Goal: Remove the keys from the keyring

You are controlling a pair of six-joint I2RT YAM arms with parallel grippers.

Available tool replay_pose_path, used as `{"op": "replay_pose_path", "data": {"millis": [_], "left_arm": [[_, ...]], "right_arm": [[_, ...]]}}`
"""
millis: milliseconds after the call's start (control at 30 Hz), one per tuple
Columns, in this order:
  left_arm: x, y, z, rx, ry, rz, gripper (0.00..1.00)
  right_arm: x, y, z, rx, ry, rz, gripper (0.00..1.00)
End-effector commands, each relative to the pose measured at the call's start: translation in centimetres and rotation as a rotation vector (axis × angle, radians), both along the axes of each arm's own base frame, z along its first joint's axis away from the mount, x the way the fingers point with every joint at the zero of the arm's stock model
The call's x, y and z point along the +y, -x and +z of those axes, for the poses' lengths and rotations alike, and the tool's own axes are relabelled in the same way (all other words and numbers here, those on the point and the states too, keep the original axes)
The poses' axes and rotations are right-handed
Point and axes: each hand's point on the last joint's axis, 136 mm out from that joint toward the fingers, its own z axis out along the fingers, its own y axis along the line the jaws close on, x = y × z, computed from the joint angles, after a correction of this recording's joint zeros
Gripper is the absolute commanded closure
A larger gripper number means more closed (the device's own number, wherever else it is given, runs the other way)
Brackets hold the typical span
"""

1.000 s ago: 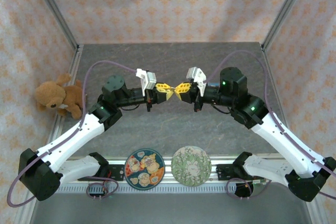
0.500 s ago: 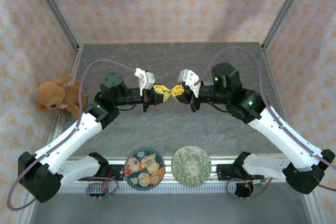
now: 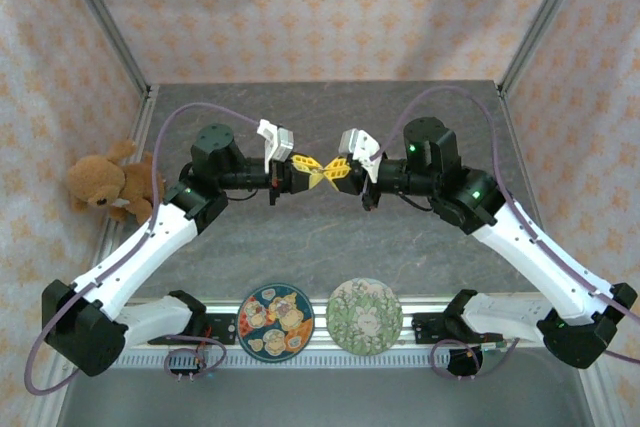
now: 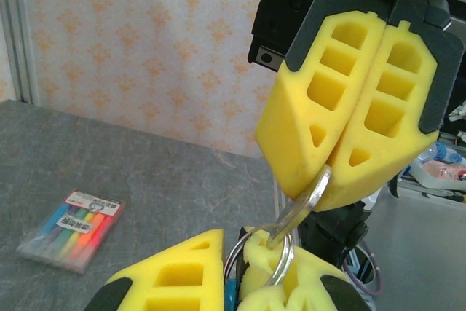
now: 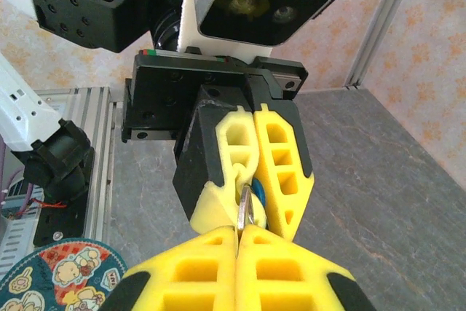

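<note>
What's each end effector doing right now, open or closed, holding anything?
Left end effector: closed on the keyring.
Right end effector: closed on a key.

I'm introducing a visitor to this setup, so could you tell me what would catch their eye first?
The two yellow-fingered grippers meet nose to nose above the middle of the table: the left gripper pinches a keyring, the right gripper a key. A teddy bear sits at the left edge.

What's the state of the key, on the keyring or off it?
On it: the key, pinched in the shut right gripper, threads into the keyring that the shut left gripper holds.
</note>
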Motion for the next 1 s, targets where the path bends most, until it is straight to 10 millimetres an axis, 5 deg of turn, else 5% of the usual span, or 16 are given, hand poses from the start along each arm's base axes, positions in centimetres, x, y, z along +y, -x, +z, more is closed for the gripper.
{"op": "replay_pose_path", "data": {"millis": [0,467,967], "left_arm": [[3.0,-7.1,2.1,-0.012,0.032,0.304,1.0],[2.7,-8.6,1.8,0.022,-0.012,0.252,1.0],[1.8,-7.8,1.0,0.051,-0.065,0.122,1.0]], "right_arm": [[0.9,8.9,-1.1,0.226,0.001,0.394,1.0],[1.8,9.0,-1.5,0.267,-0.002,0.443,1.0],[3.4,9.5,-1.2,0.404,-0.091,0.54,1.0]]}}
